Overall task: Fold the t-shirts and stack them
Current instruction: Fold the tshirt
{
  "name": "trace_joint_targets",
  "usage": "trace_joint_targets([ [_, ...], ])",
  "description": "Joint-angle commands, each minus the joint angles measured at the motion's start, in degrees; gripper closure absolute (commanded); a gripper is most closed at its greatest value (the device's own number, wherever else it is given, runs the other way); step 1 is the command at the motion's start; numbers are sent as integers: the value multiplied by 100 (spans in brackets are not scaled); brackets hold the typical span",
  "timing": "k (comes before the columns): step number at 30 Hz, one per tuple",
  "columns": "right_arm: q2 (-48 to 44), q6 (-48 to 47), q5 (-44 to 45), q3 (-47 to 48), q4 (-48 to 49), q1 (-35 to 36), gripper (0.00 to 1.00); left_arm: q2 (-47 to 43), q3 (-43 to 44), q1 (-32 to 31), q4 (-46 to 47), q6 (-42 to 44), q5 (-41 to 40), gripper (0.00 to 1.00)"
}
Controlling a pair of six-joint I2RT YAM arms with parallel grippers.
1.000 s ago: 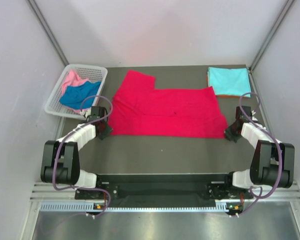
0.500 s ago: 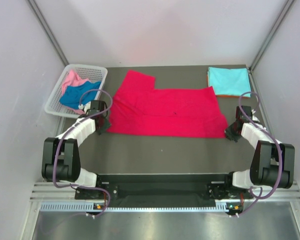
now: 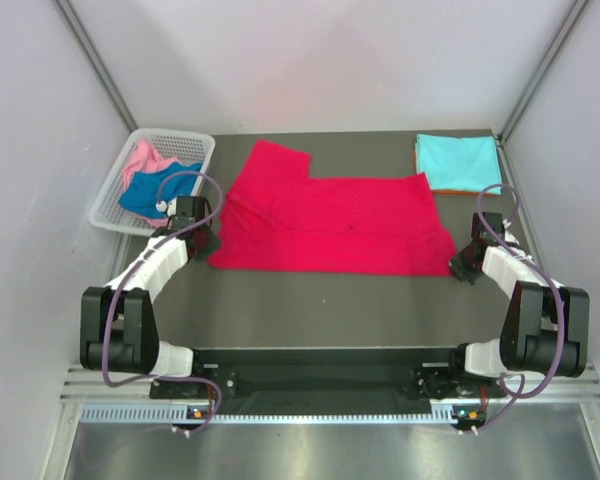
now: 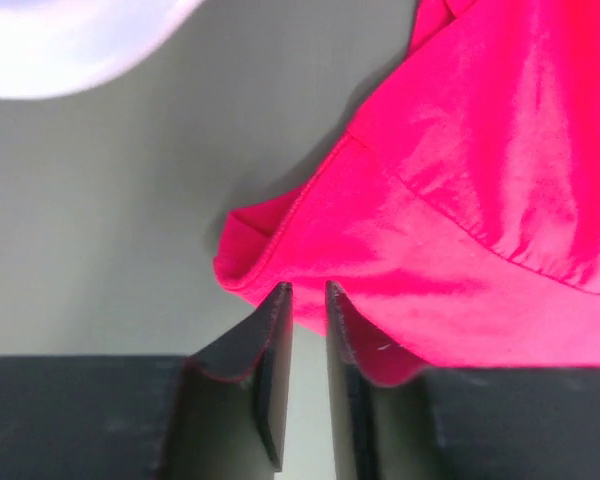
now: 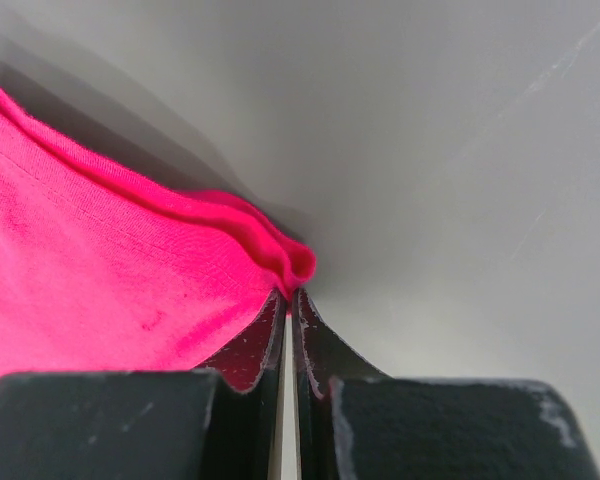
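Right jaws clamped on red shirt [image 3: 330, 220] corner, left jaws slightly apart at hem, basket [image 3: 110, 192] beside

Five t-shirts are in view: one crimson red t-shirt [image 3: 330, 222] spread across the middle of the frame, one light turquoise t-shirt [image 3: 458, 160] folded at the upper right with one orange t-shirt [image 3: 460, 190] showing under its edge, and one royal blue t-shirt [image 3: 140, 195] and one pink t-shirt [image 3: 140, 157] at the upper left. One white basket [image 3: 175, 134] holds those last two. There is one table [image 3: 320, 300]. Two arms show, the left arm [image 3: 150, 265] and the right arm [image 3: 510, 265], with two grippers, the left gripper [image 4: 308, 290] and the right gripper [image 5: 288, 293]
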Motion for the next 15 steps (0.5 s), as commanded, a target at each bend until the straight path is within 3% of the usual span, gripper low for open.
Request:
trace_joint_targets([
  [1, -179, -68, 128, 15, 135, -94, 100, -121, -218, 30, 437, -42, 327, 82],
  [5, -170, -85, 128, 15, 135, -94, 100, 36, -263, 30, 500, -51, 302, 99],
  [15, -320, -165, 154, -64, 118, -208, 100, 924, -254, 30, 632, -16, -455, 100],
])
